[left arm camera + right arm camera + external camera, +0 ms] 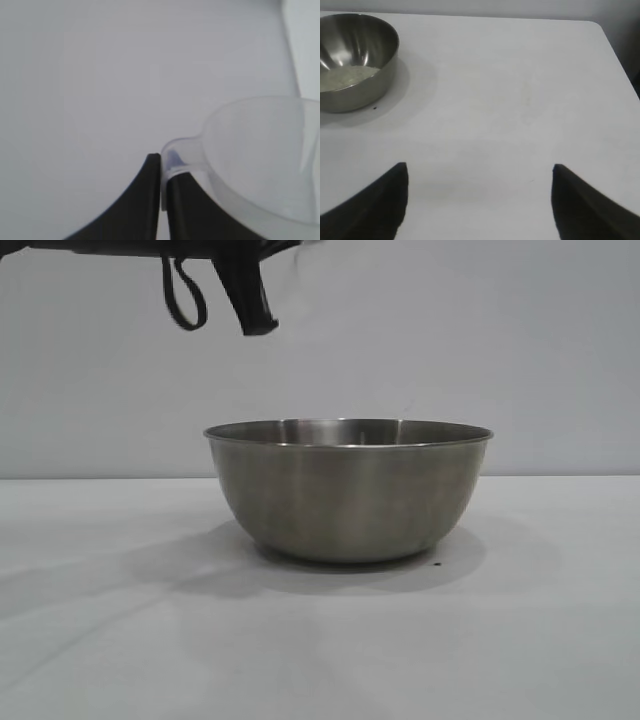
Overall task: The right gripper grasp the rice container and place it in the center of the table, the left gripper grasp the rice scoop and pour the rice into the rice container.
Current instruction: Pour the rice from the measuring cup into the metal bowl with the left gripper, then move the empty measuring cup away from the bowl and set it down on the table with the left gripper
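Rice (345, 78) lies as a pale, shallow layer in the bottom of the rice container (348, 490), a brushed steel bowl standing upright on the white table (120, 640), as seen from the right wrist camera. Above and behind the bowl's left side, a black finger of the left gripper (248, 295) hangs at the top edge of the exterior view, a dark cable loop (185, 295) dangling just beside it. Seen from the left wrist, the left gripper (161, 165) is clenched on the loop handle of the rice scoop (265, 160), its two wedge fingers pressed together on the tab; the translucent cup looks empty. Well away from the bowl, the right gripper (479, 175) hovers over bare tabletop with its fingers spread wide and nothing between them.
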